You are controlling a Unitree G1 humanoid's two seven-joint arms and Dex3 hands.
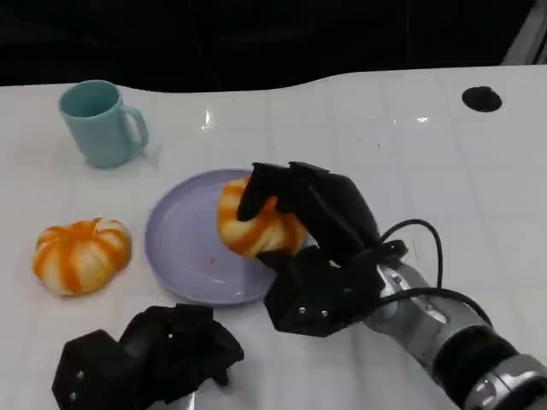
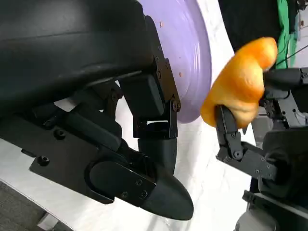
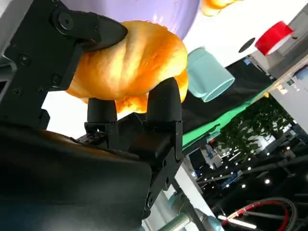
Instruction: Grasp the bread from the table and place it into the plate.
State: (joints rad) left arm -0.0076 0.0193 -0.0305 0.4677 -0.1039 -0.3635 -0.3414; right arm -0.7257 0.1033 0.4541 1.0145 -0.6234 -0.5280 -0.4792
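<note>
Your right hand (image 1: 312, 231) grips the bread (image 1: 256, 224) over the purple plate (image 1: 184, 248), while your left hand (image 1: 162, 354) hovers curled above the table, holding nothing.

Bread (image 1: 255, 226): glossy orange-and-cream twisted bun, gripped in my right hand (image 1: 320, 248), fingers wrapped over its top and far side, thumb under. It sat over the right half of the plate (image 1: 184, 248); couldn't tell whether it touched the surface or was just above. Plate: round, lavender, shallow rim, flat on the white desk (image 1: 427, 171), a few small reddish specks near its middle. In the left wrist view the bread (image 2: 240, 79) was right beside the plate's rim (image 2: 192, 53).
</note>
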